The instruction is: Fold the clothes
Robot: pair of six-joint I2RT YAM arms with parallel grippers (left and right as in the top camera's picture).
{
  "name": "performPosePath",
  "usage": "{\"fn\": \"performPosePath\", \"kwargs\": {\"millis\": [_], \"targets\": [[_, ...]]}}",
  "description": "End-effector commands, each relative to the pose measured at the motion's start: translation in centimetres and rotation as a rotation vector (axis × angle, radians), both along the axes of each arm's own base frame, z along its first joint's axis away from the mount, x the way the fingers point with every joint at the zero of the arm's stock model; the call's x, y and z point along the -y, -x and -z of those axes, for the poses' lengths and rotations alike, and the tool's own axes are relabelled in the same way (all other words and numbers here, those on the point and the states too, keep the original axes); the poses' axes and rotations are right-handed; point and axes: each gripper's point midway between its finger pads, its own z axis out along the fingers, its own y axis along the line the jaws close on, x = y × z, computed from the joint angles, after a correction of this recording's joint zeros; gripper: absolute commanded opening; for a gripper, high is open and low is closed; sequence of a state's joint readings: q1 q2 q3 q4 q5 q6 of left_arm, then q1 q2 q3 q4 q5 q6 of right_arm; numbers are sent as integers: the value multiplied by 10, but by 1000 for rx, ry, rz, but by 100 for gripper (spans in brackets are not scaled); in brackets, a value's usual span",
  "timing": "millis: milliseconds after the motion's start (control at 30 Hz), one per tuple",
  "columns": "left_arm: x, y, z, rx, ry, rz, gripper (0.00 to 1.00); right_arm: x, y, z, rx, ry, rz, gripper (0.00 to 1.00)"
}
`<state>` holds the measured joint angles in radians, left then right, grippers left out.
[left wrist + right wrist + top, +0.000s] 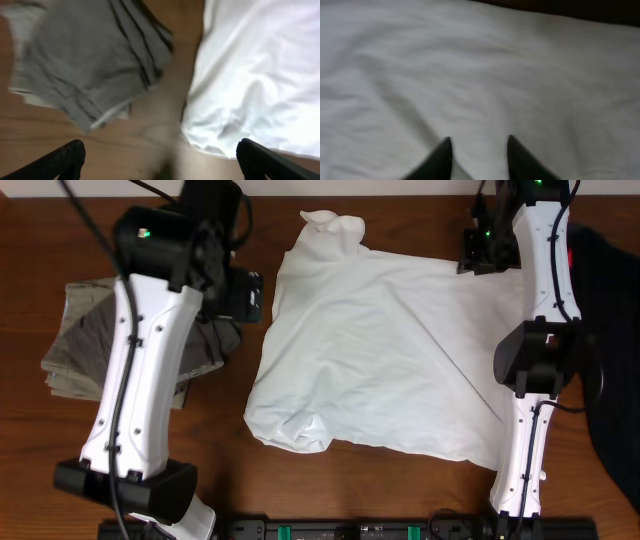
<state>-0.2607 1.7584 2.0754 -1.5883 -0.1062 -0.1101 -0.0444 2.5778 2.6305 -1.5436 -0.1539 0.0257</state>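
Observation:
The white T-shirt (380, 350) lies crumpled and partly spread in the middle of the table; it also shows in the left wrist view (260, 75) and fills the right wrist view (480, 65). The grey-khaki trousers (80, 330) lie folded at the left, also seen by the left wrist camera (80, 65). The black garment (610, 330) lies at the right edge. My left gripper (245, 295) is wide open and empty (160, 150) above bare wood between trousers and shirt. My right gripper (478, 250) is partly open (480, 142) just over the shirt's far right corner.
The wooden table (400, 490) shows in front of the shirt and between the garments. The left arm hangs over the trousers, and the right arm stands along the shirt's right edge. A dark strip (570, 10) lies beyond the shirt's edge.

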Motion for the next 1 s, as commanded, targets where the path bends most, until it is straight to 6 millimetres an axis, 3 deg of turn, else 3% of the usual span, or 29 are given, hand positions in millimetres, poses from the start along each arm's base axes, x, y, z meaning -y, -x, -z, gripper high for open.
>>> {"fn": "performPosePath", "kwargs": {"millis": [0, 67, 367, 567, 767, 900, 967], "targets": [[11, 4, 22, -69, 48, 38, 98, 9, 10, 27, -81, 20, 85, 11], [11, 4, 31, -85, 45, 37, 98, 5, 15, 43, -112, 0, 82, 1], [13, -1, 39, -82, 48, 37, 98, -2, 29, 106, -171, -44, 89, 1], [13, -1, 39, -82, 48, 37, 98, 40, 29, 144, -156, 79, 276, 1], [14, -5, 38, -63, 53, 38, 98, 75, -11, 142, 18, 23, 379, 1], [15, -9, 38, -48, 57, 38, 98, 72, -38, 132, 130, -121, 367, 1], [15, -11, 37, -39, 59, 37, 98, 63, -52, 123, 198, -218, 302, 8]]}}
